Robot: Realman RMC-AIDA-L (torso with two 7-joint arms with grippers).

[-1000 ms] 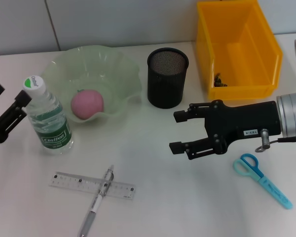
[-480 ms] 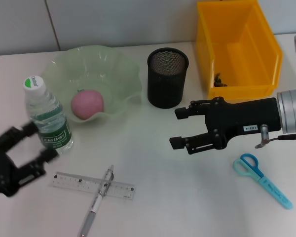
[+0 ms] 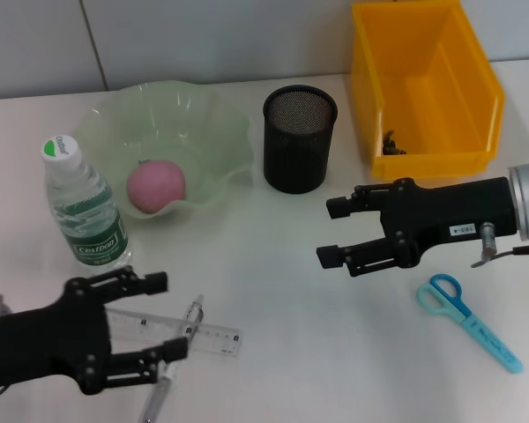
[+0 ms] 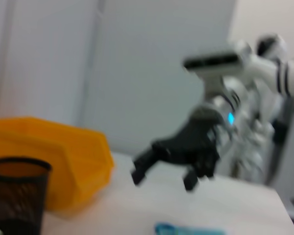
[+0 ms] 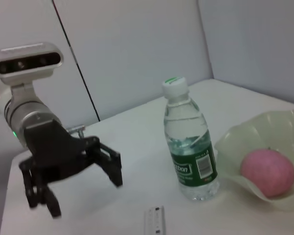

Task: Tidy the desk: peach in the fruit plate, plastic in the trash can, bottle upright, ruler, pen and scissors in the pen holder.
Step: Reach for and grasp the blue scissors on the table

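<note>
The pink peach (image 3: 156, 185) lies in the pale green fruit plate (image 3: 220, 132). To its left the bottle (image 3: 84, 211) stands upright with nothing touching it. Near the front edge the pen (image 3: 194, 311) lies across the clear ruler (image 3: 213, 336). My left gripper (image 3: 165, 315) hangs open over the ruler's left part, hiding it. The blue scissors (image 3: 467, 322) lie at the right. My right gripper (image 3: 331, 232) is open and empty, between the scissors and the black mesh pen holder (image 3: 300, 138). The yellow bin (image 3: 428, 53) holds a small dark scrap (image 3: 390, 141).
The right wrist view shows the left gripper (image 5: 78, 188) near the bottle (image 5: 188, 156), with the peach (image 5: 268, 172) and the ruler's end (image 5: 154, 223). The left wrist view shows the right gripper (image 4: 171, 164), the bin (image 4: 54, 156) and the pen holder (image 4: 17, 196).
My left gripper has left the bottle's side and come toward the front edge, and now hangs over the ruler. My right gripper has drifted slightly right. The bottle stays upright.
</note>
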